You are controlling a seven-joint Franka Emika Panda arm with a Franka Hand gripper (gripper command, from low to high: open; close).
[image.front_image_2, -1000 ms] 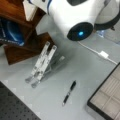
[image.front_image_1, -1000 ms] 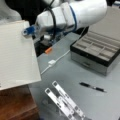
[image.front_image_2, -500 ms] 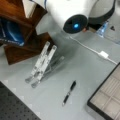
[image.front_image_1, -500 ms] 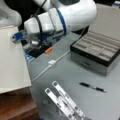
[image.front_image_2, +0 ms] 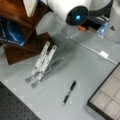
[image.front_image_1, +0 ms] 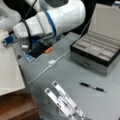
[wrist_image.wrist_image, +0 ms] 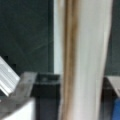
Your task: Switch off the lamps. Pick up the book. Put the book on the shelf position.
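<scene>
Step in hand, as judged: placing of book (image.front_image_1: pixel 8 67), seen held upright over shelf position (image.front_image_1: pixel 15 105) at a front view's left. End effector at far left of one front view, out of frame in the other; book is gripped. Book edge (wrist_image.wrist_image: pixel 82 60) fills wrist view. Release onto flat top judged required; clear retreat needed.

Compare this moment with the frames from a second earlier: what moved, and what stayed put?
The white robot arm has swung toward a front view's left, carrying the large white book above the reddish-brown wooden cabinet. The black pen, grey compartmented case and slatted metal rack stayed put.
</scene>
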